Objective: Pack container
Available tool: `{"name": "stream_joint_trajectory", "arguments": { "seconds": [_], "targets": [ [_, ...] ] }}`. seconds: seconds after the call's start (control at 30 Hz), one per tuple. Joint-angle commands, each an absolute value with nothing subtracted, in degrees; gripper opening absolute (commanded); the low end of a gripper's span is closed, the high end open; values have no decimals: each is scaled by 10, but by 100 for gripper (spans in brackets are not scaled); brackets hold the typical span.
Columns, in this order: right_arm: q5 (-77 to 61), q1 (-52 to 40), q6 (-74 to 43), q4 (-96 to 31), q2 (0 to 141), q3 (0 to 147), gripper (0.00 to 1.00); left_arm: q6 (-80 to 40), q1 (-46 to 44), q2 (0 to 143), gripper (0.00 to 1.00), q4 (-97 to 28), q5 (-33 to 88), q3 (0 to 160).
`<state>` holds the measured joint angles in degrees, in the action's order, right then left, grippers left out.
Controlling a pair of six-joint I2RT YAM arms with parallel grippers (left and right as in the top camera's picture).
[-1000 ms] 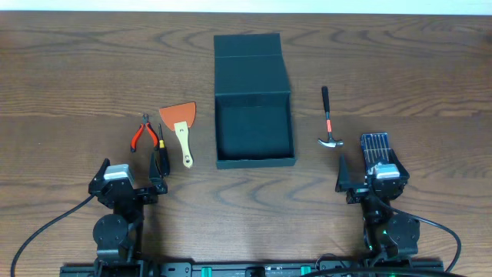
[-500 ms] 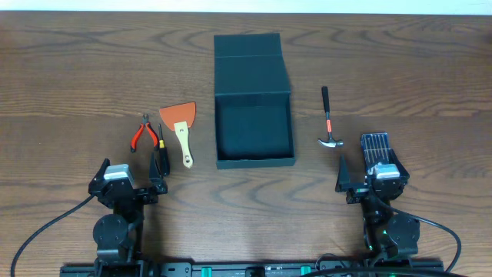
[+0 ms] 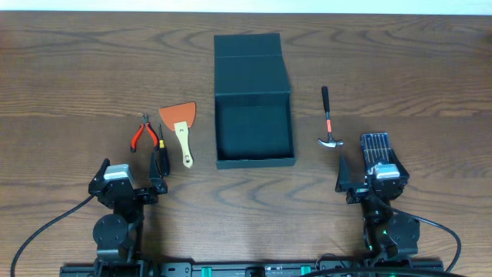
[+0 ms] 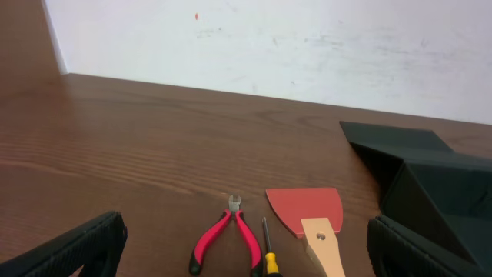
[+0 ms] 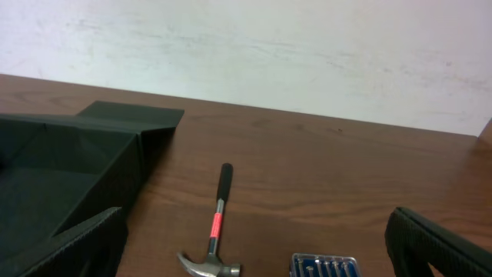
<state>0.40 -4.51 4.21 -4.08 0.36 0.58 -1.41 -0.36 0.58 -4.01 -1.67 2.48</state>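
Overhead, nothing has moved, so packing has not begun. The left gripper (image 3: 127, 183) waits, fingers apart, near the pliers (image 3: 144, 135), screwdriver (image 3: 161, 154) and scraper (image 3: 181, 123). The container (image 3: 254, 131) sits in the middle, open and empty. Right of it lie the hammer (image 3: 328, 123) and the right gripper (image 3: 371, 178), fingers apart too.

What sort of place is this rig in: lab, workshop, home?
Probably a lab test bench: bare wooden table against a plain white wall, hammer and pliers laid out neatly beside the open container.

Left arm (image 3: 117, 201), right arm (image 3: 382, 196) folded, jaws apart
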Motion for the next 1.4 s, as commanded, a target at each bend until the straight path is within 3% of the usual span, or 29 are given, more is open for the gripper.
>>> {"name": "stream_joint_trajectory", "arguments": {
  "seconds": [0.0, 1.37],
  "targets": [
    [0, -49, 48, -42, 5, 3, 99, -6, -1, 2, 98, -50, -19, 8],
    [-5, -49, 47, -33, 5, 3, 99, -6, -1, 2, 98, -50, -19, 8]
  ]
}}
